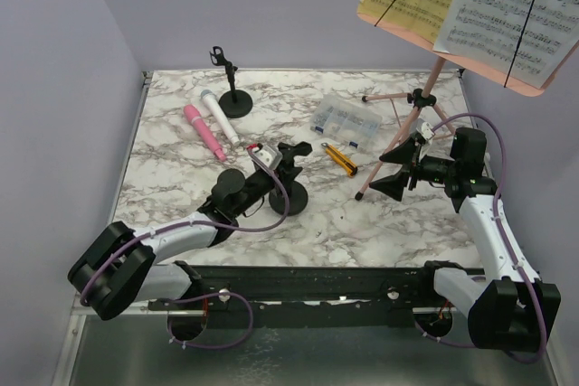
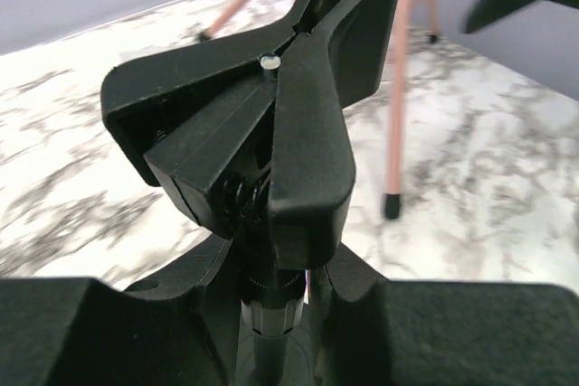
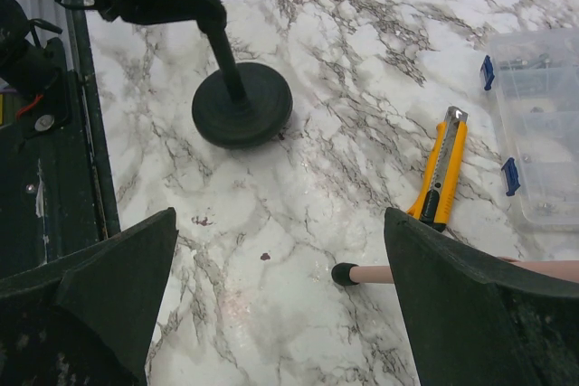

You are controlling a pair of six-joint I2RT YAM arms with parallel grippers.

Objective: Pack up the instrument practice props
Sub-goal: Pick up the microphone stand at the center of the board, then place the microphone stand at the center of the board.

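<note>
left end effector narrow, clamped on the stem of the near mic holder, front centre of the tabletop | right end effector spread wide, empty, above a foot of the pink music rack | pink microphone and white microphone lie side by side near the far mic holder

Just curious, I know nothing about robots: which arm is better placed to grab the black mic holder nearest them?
Left. The left gripper flanks the stem of that mic holder; the right gripper hangs open near a leg of the pink music rack, farther away.
</note>
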